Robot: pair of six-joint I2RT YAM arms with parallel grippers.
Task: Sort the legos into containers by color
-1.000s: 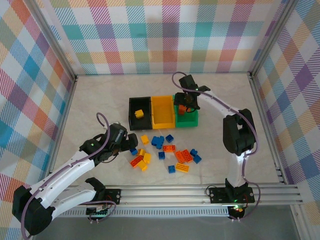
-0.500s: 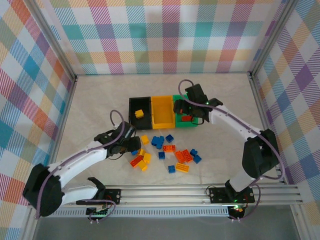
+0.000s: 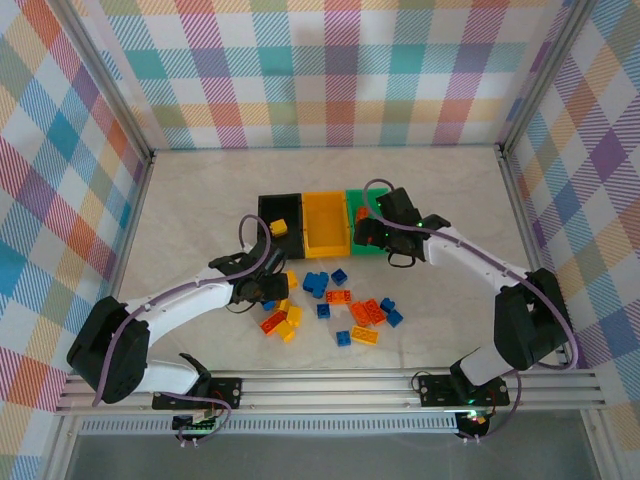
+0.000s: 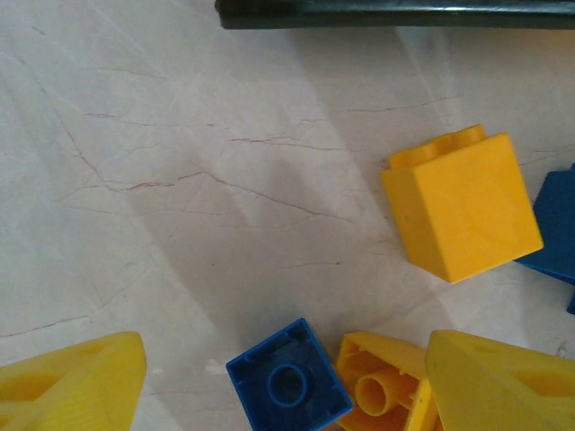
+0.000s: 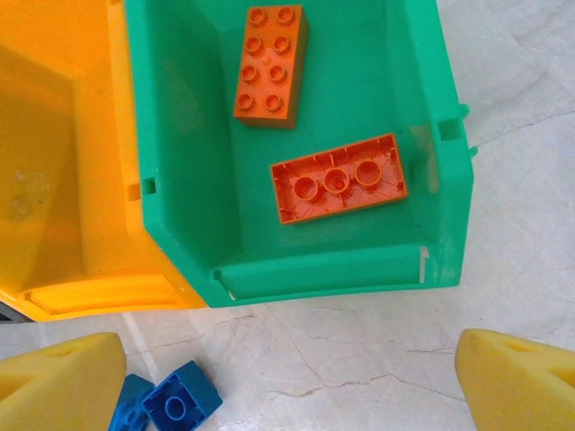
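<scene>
left tool [image 4: 287,395] hangs low over the bench [image 4: 162,180]. its jaws are apart and gripping nothing, as far as i can see. an upturned blue brick [image 4: 289,384] lies between them, with a yellow brick [image 4: 463,206] just beyond. right tool [image 5: 287,386] is spread wide and empty, just in front of the green bin [image 5: 431,135], where two orange bricks [image 5: 271,65] lie. the other legos [image 3: 345,305] sit scattered on the bench near the bins, except a yellow one in the black bin.
</scene>
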